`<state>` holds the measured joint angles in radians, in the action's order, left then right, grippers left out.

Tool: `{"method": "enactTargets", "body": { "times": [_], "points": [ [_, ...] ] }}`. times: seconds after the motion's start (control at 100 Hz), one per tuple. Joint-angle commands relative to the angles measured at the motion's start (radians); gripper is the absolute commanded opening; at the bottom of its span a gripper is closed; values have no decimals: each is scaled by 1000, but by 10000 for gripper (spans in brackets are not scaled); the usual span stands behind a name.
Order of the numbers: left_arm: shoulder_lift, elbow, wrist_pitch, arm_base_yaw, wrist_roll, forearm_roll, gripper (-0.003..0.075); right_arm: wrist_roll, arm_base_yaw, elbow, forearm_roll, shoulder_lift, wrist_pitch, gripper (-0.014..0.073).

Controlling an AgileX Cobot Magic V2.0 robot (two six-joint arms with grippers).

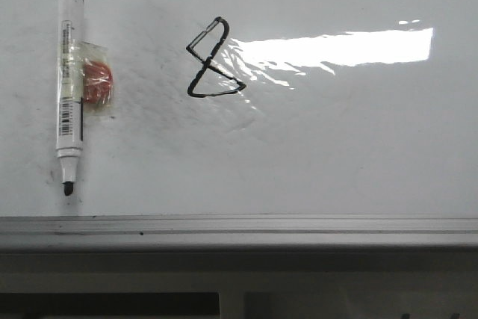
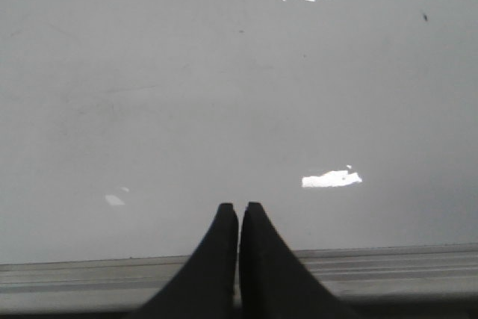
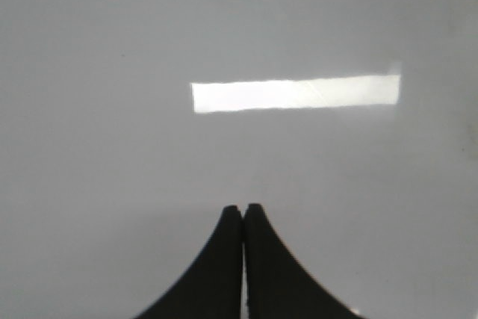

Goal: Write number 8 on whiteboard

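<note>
The number 8 (image 1: 213,61) is drawn in black angular lines on the whiteboard (image 1: 336,155), left of a bright light reflection. A white marker pen (image 1: 69,87) with its cap off lies at the board's left, tip toward the near edge. Neither gripper shows in the front view. My left gripper (image 2: 239,208) is shut and empty over bare board by the grey frame edge (image 2: 388,267). My right gripper (image 3: 243,209) is shut and empty over bare whiteboard (image 3: 112,147). The 8 and the pen are out of both wrist views.
A small clear bag with something red inside (image 1: 95,84) is taped to the pen's side. The grey metal frame (image 1: 239,231) runs along the board's near edge, with a dark gap below it.
</note>
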<state>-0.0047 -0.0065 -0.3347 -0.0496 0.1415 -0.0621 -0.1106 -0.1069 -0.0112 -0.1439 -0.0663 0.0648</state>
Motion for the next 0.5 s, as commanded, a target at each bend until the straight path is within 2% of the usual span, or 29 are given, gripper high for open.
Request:
{"method": "enactTargets", "body": {
  "times": [0.0, 0.18, 0.36, 0.49],
  "points": [
    [-28, 39, 43, -1, -11, -2, -20, -2, -11, -11, 4, 13, -6, -64],
    [-28, 39, 43, -1, -11, -2, -20, -2, -11, -11, 23, 102, -215, -64],
    [-28, 39, 43, -1, -11, -4, -20, -2, -13, -11, 24, 98, -369, -64],
    [-28, 39, 43, -1, -11, -4, -20, 21, -13, -11, 24, 98, -370, -64]
  ]
}}
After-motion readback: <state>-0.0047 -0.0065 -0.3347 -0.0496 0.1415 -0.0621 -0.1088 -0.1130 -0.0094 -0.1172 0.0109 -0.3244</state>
